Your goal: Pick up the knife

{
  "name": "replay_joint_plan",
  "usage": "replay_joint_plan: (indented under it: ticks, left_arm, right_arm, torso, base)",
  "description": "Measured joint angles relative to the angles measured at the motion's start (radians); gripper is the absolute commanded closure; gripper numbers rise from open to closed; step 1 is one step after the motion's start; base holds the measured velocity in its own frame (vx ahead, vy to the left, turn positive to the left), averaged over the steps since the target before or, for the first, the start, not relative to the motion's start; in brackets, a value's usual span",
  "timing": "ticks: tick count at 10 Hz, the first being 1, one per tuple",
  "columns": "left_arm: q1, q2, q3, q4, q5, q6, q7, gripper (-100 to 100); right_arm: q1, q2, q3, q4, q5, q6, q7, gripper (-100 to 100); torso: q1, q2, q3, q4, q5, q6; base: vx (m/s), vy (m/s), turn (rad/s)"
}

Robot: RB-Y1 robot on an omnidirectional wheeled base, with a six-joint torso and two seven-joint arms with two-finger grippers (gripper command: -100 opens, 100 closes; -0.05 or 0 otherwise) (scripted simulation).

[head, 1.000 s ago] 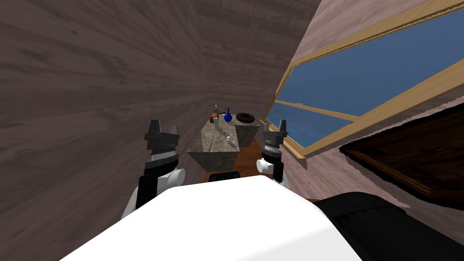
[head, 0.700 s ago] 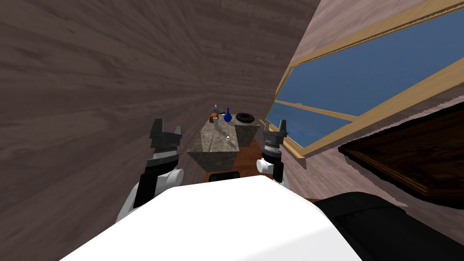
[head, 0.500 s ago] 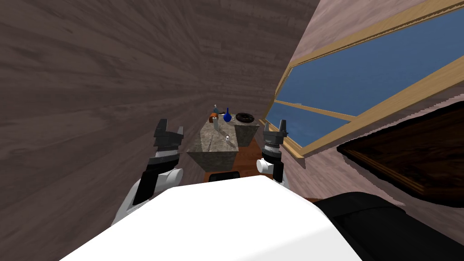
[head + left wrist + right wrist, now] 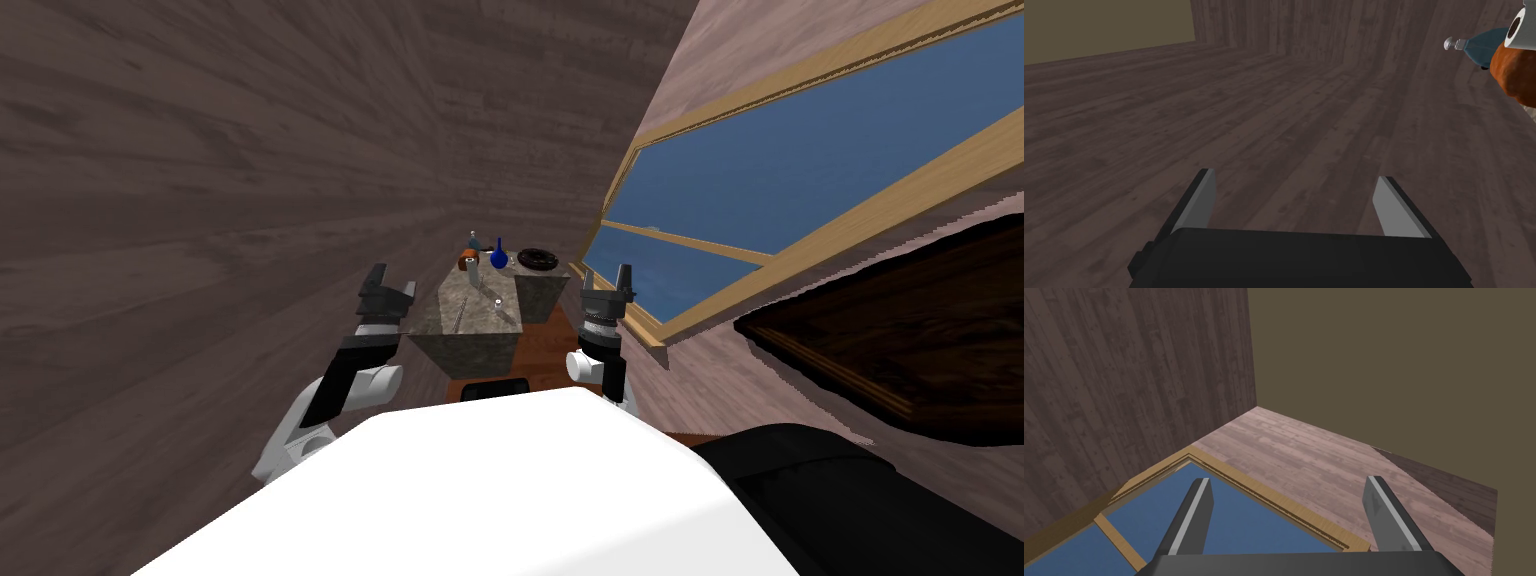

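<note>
Left arm (image 4: pixel 342 388): is seen reaching forward and up from the shoulder, with the dark forearm angled slightly inward.
Left gripper (image 4: pixel 390 283): is pictured open, its two grey fingers spread wide apart and pointing ahead.
Right arm (image 4: pixel 598 350): is held upright, close beside the chest.
Right gripper (image 4: pixel 622 274): is shown pointing upward, its fingers parted.
</note>
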Motion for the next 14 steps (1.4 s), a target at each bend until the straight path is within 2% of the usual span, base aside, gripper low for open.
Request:
replay_joint_plan:
  ticks: [6, 14]
  left_arm:
    - [-0.068, 0.029, 0.010, 0.052, 0.013, 0.144, 0.124, -100]
    - [-0.154, 0.041, 0.032, 0.119, 0.033, 0.330, 0.282, -100]
  right_arm:
    - [0.000, 0.000, 0.000, 0.000, 0.000, 0.000, 0.000, 0]
    - [0.000, 0.000, 0.000, 0.000, 0.000, 0.000, 0.000, 0]
  torso:
    - [0.000, 0.000, 0.000, 0.000, 0.000, 0.000]
    - [0.001, 0.000, 0.000, 0.000, 0.000, 0.000]
  base:
    - [-0.006, -0.026, -0.016]
    - [-0.004, -0.022, -0.017]
